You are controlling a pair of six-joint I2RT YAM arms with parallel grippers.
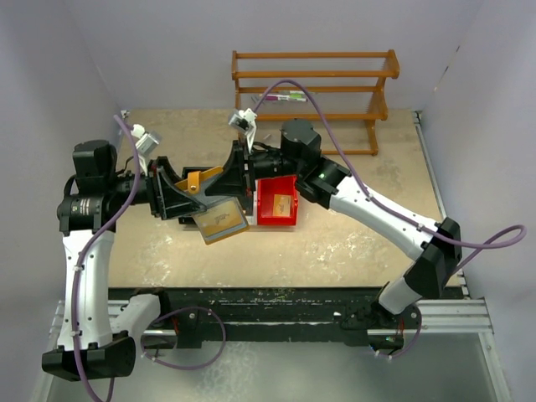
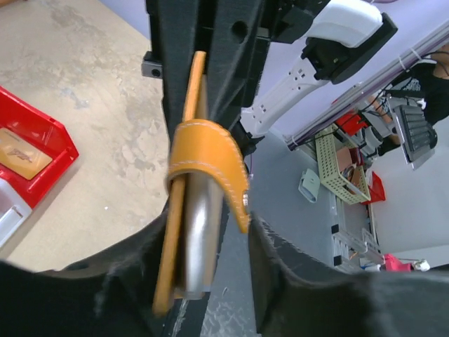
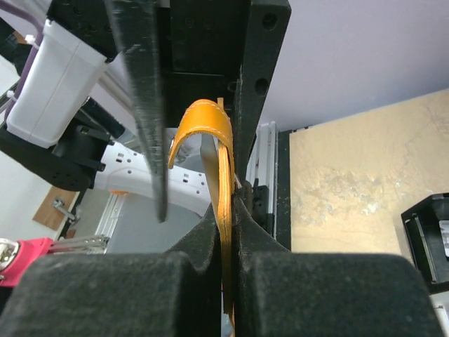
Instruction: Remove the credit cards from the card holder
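The tan-orange card holder [image 1: 206, 178] hangs in the air between my two grippers. Its lower panel [image 1: 222, 220] has a blue-grey edge and shows a brownish card face. My right gripper [image 1: 239, 172] is shut on an orange panel of the holder [image 3: 226, 182], seen edge-on in the right wrist view, jaws [image 3: 228, 210] tight on it. My left gripper [image 1: 184, 197] is open around the holder. In the left wrist view the holder [image 2: 203, 151] and a silver-grey card [image 2: 198, 232] lie against the left finger, with a gap to the right finger [image 2: 280, 267].
A red bin [image 1: 276, 221] sits just right of the grippers with a tan card [image 1: 281, 203] in it; both show in the left wrist view [image 2: 59, 144], [image 2: 19, 153]. A black bin [image 3: 428, 239] stands beside it. A wooden rack [image 1: 314, 84] is at the back.
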